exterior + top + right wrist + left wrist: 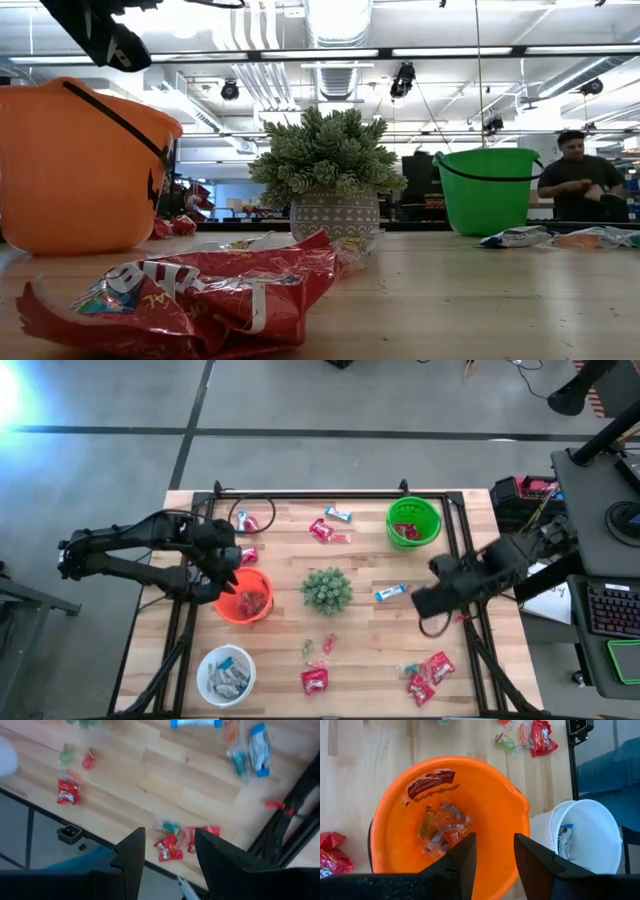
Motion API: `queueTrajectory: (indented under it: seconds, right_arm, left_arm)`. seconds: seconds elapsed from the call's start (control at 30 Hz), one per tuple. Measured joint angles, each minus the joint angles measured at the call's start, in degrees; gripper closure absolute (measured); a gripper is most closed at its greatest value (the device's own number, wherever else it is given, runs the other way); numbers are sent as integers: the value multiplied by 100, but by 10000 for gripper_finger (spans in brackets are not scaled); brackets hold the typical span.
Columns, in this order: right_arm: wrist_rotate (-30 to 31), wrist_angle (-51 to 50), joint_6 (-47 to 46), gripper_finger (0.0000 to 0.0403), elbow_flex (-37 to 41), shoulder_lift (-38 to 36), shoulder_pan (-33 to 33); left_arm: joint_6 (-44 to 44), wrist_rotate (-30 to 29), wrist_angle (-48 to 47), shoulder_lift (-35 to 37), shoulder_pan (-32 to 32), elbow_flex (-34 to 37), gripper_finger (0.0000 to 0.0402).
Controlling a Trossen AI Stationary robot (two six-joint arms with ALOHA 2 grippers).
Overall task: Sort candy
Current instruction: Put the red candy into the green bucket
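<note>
The left gripper [232,582] hung with fingers released and empty over the orange bowl [247,598] at centre left, which held candy [442,827], while the right gripper [428,600] moved at centre right, fingers likewise apart and empty, above red packets [430,672] at lower right

Orange bowl [247,598], green bowl [413,523]

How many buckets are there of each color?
Orange bucket: 1
Green bucket: 1
White bucket: 1
Total: 3
</note>
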State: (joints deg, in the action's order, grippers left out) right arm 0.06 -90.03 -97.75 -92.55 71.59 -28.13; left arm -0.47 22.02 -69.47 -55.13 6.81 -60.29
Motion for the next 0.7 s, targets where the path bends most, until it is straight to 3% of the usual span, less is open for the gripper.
queueTrajectory:
  seconds: [0.47,0.7]
  right_arm:
    - [-21,23,-2964,239,4,992,-1685]
    - [-209,263,-3327,239,9,1429,-2030]
  left_arm:
    - [146,0,1,4,2,0,288]
    - [61,0,-1,40,2,0,288]
